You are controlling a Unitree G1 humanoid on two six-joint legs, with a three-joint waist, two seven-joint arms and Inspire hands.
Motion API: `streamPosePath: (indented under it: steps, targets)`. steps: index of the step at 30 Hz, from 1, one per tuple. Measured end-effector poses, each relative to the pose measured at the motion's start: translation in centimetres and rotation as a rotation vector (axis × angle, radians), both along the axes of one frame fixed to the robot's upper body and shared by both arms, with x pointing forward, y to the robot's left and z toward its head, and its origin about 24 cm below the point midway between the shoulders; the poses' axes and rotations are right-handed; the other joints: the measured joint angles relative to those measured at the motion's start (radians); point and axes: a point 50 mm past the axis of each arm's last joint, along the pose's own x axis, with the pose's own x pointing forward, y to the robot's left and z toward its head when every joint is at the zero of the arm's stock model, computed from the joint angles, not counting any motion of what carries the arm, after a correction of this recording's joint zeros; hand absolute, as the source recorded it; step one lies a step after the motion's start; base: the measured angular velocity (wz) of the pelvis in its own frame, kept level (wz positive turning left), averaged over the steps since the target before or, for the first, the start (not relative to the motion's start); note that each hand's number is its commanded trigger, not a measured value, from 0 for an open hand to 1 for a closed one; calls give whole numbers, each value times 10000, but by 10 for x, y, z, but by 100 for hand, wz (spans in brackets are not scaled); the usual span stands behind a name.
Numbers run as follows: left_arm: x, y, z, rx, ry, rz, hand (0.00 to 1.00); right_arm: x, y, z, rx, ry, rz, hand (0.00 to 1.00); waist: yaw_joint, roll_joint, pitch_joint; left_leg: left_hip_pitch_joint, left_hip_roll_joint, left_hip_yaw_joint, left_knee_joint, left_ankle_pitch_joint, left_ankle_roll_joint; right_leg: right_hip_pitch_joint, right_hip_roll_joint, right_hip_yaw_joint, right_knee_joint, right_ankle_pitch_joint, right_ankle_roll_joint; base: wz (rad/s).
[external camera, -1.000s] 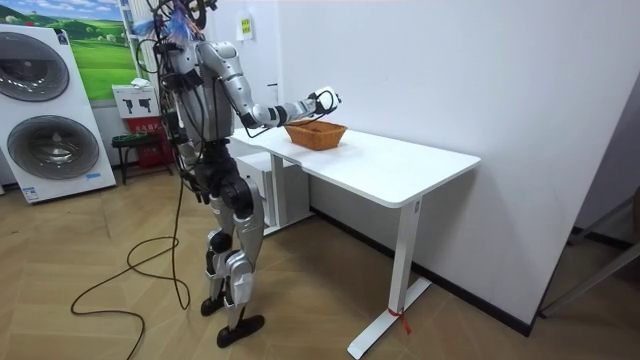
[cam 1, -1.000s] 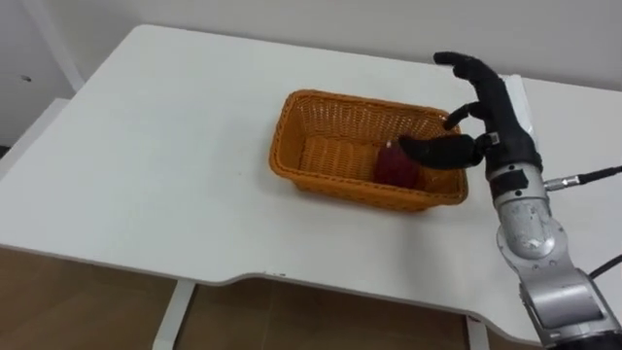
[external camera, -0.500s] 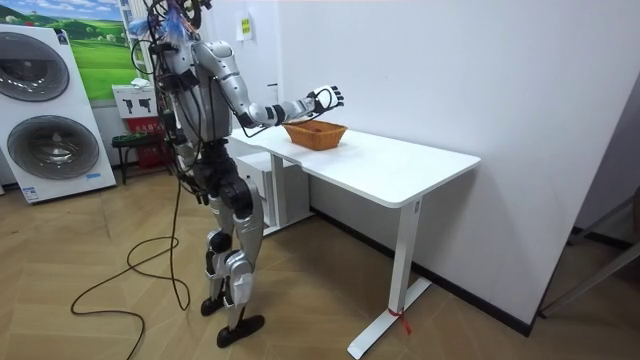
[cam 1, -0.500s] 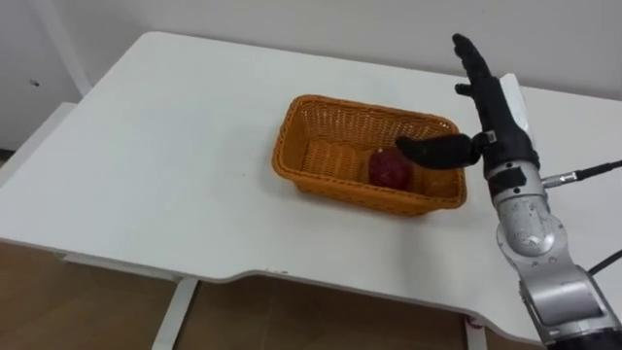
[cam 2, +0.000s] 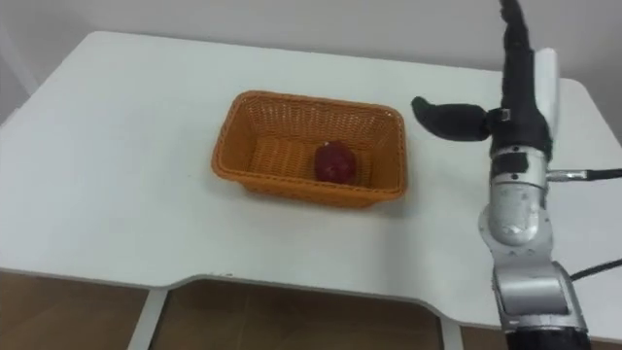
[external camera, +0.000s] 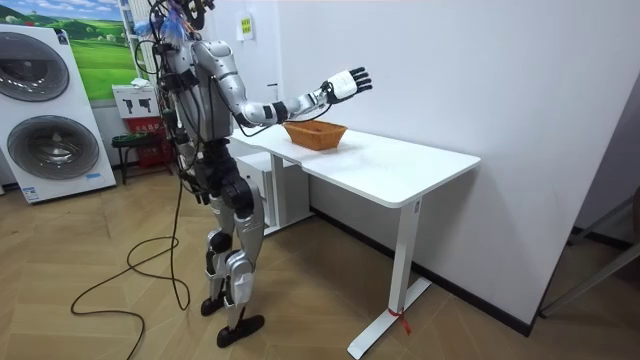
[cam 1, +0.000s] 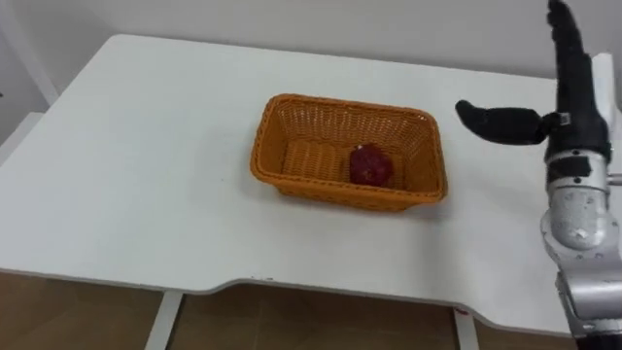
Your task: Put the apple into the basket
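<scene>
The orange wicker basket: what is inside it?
A dark red apple lies on the floor of the orange wicker basket, nearer its right end; the near wall hides a strip of floor.

White table (cam 1: 146, 165), stacked washing machines (external camera: 55, 145), wooden floor (external camera: 490, 338).

The apple (cam 1: 370, 164) is dark red. The basket (cam 1: 342, 101) is orange, with a fine woven wicker pattern. The desk (cam 1: 146, 185) is plain white. The right hand (cam 1: 575, 97) is black. In the room view, the floor (external camera: 110, 310) is light brown wood laid in a herringbone pattern. At 9 o'clock, the washing machines (external camera: 50, 110) are white with 2 dark round doors.
</scene>
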Motion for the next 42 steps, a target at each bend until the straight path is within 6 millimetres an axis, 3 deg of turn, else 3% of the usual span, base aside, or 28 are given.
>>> streamPosePath:
  steps: [2, 5, 10, 12, 16, 18, 22, 27, 36, 42]
  targets:
    - [-2, 3, 1, 124, -19, 188, 0, -11, -17, 2, 105, -424, -1131, 0, -173, -52, -22, 24, 2, 2, 4, 0, 0, 21, 1, 5, 12, 1, 2, 0]
    - [-4, 6, 2, 323, -122, 494, 0, -29, -47, 3, 425, -1085, -3103, 0, -329, -40, 34, 51, 24, 149, 3, 0, 0, -52, 1, 80, 14, 3, 4, -12]
    - [-11, 7, 3, 522, -11, 780, 0, -73, -88, -22, 1700, -1062, -6152, 0, -730, -1, 79, 35, 36, 225, -134, -2, 0, -68, 43, 330, 39, 1, 8, -7]
    - [-16, 10, 4, 644, 112, 1000, 0, -98, -105, -39, 2388, -833, -7634, 0, -922, 69, 48, -8, 39, 243, -124, -1, 0, -113, 51, 364, 32, 3, 10, -3]
    - [-17, 13, 5, 1033, 87, 1138, 0, -131, -116, -83, 4072, 520, -9621, 0, -1026, 82, 64, 70, 67, 442, -164, 2, -3, -150, 88, 584, 31, 6, 12, -14]
    - [-12, 14, 6, 1149, -65, 1098, 0, -155, -115, -112, 4832, 1752, -10430, 0, -1067, 79, 68, 35, 65, 493, -258, 2, -2, -206, 85, 609, 25, 5, 14, -8]
    - [-3, 16, 8, 1313, -347, 932, 0, -183, -106, -148, 5853, 3357, -11414, 0, -1015, 83, 71, -4, 78, 594, -272, 3, -1, -320, 99, 707, 27, 5, 15, -9]
    - [-6, 16, 8, 1297, -165, 993, 0, -213, -71, -199, 6967, 6117, -11643, 0, -1005, 178, 123, 24, 86, 629, -303, 2, -2, -333, 116, 828, 29, 5, 15, -4]
    - [-14, 8, 3, 1086, 264, 1228, 0, -252, -27, -240, 8141, 9897, -10560, 0, -560, 403, 123, 94, 75, 591, -294, -1, -2, -250, 105, 806, 2, 3, 15, 2]
    - [-18, 2, 0, 896, 513, 1268, 0, -258, -1, -254, 9168, 10960, -9238, 0, -457, 448, 123, 148, 45, 411, -265, -2, -1, -110, 104, 725, -116, 5, 27, 8]
